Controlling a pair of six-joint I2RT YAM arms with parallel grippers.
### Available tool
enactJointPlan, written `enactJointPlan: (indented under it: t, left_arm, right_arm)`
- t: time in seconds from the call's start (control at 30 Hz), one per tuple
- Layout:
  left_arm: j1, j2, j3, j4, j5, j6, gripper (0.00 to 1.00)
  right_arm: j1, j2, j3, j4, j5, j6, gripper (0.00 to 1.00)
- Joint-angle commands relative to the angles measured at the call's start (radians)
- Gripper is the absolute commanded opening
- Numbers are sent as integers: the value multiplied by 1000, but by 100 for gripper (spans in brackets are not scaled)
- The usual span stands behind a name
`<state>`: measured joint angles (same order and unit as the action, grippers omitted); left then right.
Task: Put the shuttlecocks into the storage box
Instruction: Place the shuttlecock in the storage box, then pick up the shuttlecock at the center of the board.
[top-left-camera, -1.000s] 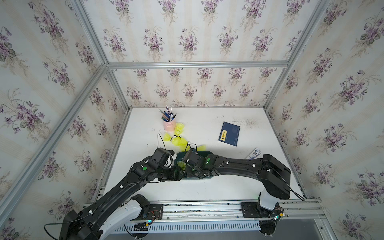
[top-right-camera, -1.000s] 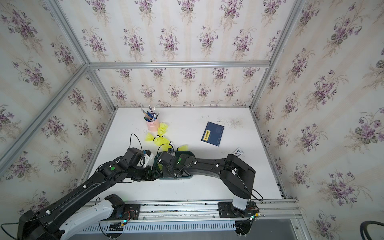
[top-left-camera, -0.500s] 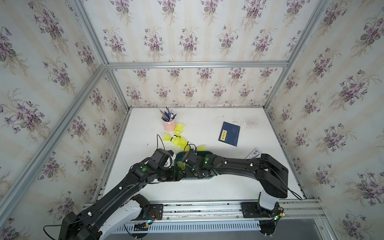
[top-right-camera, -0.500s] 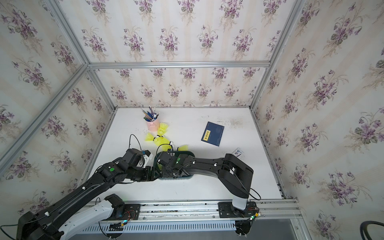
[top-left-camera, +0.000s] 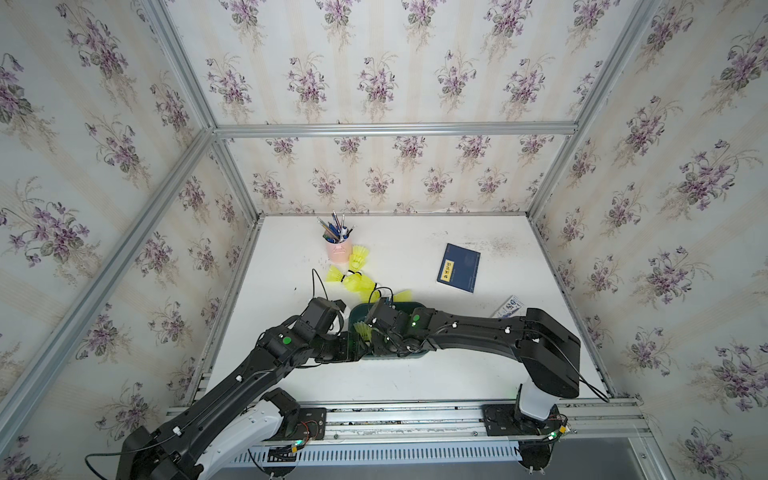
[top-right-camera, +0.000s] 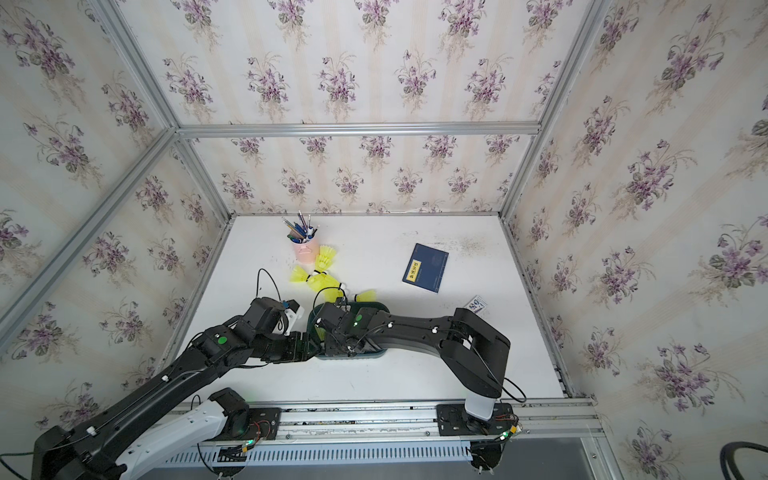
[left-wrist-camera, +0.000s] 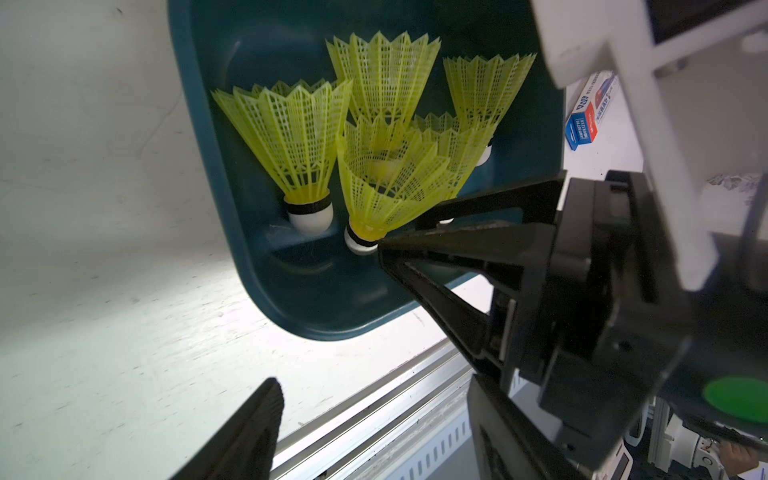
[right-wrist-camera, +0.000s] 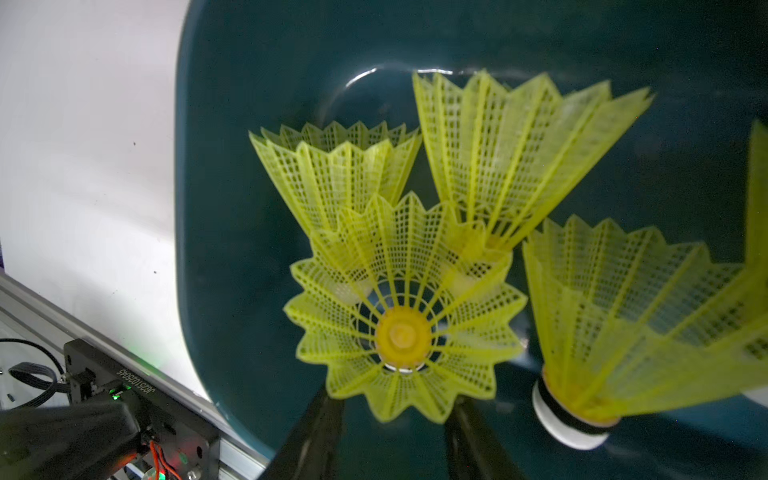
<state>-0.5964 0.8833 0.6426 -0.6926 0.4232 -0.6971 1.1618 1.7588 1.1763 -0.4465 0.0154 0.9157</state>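
The dark teal storage box (top-left-camera: 415, 308) sits at the table's front middle, mostly covered by my right arm. Several yellow-green shuttlecocks (left-wrist-camera: 291, 137) lie inside it. One shuttlecock (right-wrist-camera: 401, 328) stands just off my right gripper (right-wrist-camera: 395, 434), skirt mouth toward the camera. That gripper's jaws are apart, and the skirt is wider than the gap between them. My left gripper (left-wrist-camera: 374, 432) is open and empty, beside the box's near left corner over the table's front edge. Several more shuttlecocks (top-left-camera: 359, 283) lie on the table between the box and the cup.
A pink pen cup (top-left-camera: 338, 249) stands at the back left. A flat navy book (top-left-camera: 458, 268) lies at the back right. A small printed packet (top-left-camera: 509, 306) lies right of the box. An aluminium rail (top-left-camera: 395, 409) runs along the front, and papered walls close three sides.
My right gripper's jaws have opened over the box, letting go of the shuttlecock. Both arms have stayed almost where they were.
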Motion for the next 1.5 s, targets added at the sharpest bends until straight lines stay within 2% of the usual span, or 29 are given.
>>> enactJointPlan:
  t: [0.0, 0.27, 0.43, 0.7, 1.07, 1.23, 1.47]
  left_arm:
    - [-2, -1, 2, 1, -10, -1, 74]
    - [-8, -6, 25, -6, -17, -5, 74]
    - [-8, 4, 86, -29, -32, 2, 74]
    - [44, 120, 245, -42, -17, 62, 75]
    - [158, 344, 378, 3, 51, 160, 75]
    - [198, 441, 427, 33, 69, 183, 75]
    - [241, 552, 470, 60, 69, 199, 74]
  right_arm:
    - [1, -12, 9, -22, 14, -4, 43]
    - [1, -56, 39, -72, 27, -3, 47]
    - [-12, -80, 121, -159, 77, -35, 46]
    - [-163, -91, 246, -230, 65, -80, 38]
    - [-299, 74, 426, -287, 23, -46, 36]
    - [-356, 158, 468, -296, -39, -21, 37]
    - [-384, 244, 517, -310, -65, -27, 38]
